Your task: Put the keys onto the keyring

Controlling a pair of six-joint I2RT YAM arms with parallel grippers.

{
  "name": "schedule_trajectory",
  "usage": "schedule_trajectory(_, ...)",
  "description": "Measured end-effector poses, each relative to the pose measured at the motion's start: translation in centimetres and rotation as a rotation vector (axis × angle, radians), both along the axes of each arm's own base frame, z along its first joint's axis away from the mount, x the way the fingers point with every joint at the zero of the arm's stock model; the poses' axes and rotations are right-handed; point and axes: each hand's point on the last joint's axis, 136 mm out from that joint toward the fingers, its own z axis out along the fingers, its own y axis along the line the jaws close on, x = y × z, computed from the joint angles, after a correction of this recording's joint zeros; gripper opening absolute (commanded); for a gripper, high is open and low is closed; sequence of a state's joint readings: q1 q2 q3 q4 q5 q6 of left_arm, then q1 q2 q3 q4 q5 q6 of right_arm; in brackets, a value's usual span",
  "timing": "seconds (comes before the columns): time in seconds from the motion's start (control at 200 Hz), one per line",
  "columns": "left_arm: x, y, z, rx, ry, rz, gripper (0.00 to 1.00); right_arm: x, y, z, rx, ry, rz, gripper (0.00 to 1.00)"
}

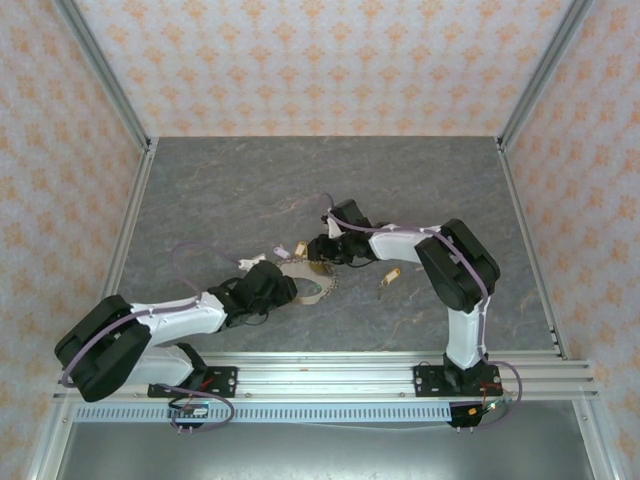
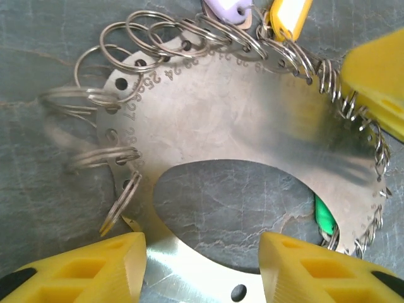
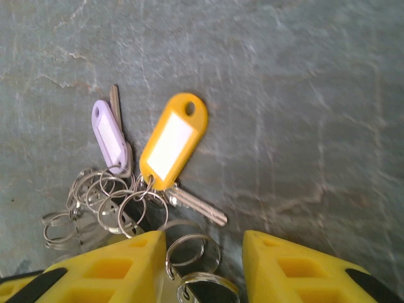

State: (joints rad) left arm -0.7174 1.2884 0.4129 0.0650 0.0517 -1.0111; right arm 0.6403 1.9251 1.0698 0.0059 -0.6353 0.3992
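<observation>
Keyring (image 1: 308,288) at the middle of the table (image 1: 220,190), between the two arms. From the left wrist it reads as a crescent of steel plate with numbered holes, a split ring (image 2: 117,154) through many of them. The left pincer (image 2: 201,246) straddles one horn of the crescent with a yellow finger at each edge. It is still closing across the plate's width, not yet gripping it. The right pincer (image 3: 203,237) hovers over the far rim, its jaws moderately apart with nothing gripped and a couple of bare rings lying in the gap. Beyond its tips a yellow-tagged key (image 3: 173,139) and a lilac-tagged key (image 3: 110,136) fan out from rings on the rim, and a green tag (image 2: 324,218) shows at the plate's inner edge. One is not on: the loose key (image 1: 390,277), gold-tagged, lies on bare table to the right of the keyring, apart from it, beside the right forearm. Its long axis runs on a slant — near end toward the plate, far end away to the right. The next move hangs on that, I'd judge — the right arm is plainly the nearer, and its pincer would have to swing rightward off the rim and turn across that slant to pick it up.
</observation>
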Motion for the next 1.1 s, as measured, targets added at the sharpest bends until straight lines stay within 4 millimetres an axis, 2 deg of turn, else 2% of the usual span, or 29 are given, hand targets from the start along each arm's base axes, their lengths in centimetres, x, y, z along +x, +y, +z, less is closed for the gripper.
schedule_trajectory(0.2,1.0,-0.9,0.2,-0.004,-0.002,0.001,0.48,-1.7,-1.6,-0.2,0.006,0.014,-0.026,0.33)
schedule_trajectory(0.495,2.3,-1.9,0.1,0.011,-0.010,-0.012,0.47,-4.7,-2.6,-0.1,0.054,0.051,-0.014,0.33)
schedule_trajectory(0.741,3.4,-2.6,0.0,0.012,-0.023,-0.015,0.46,-5.6,-2.5,0.1,0.070,0.073,0.021,0.34)
schedule_trajectory(1.101,3.6,-2.7,0.1,0.012,-0.033,-0.024,0.47,-6.9,-2.8,-0.1,0.060,0.110,0.059,0.19)
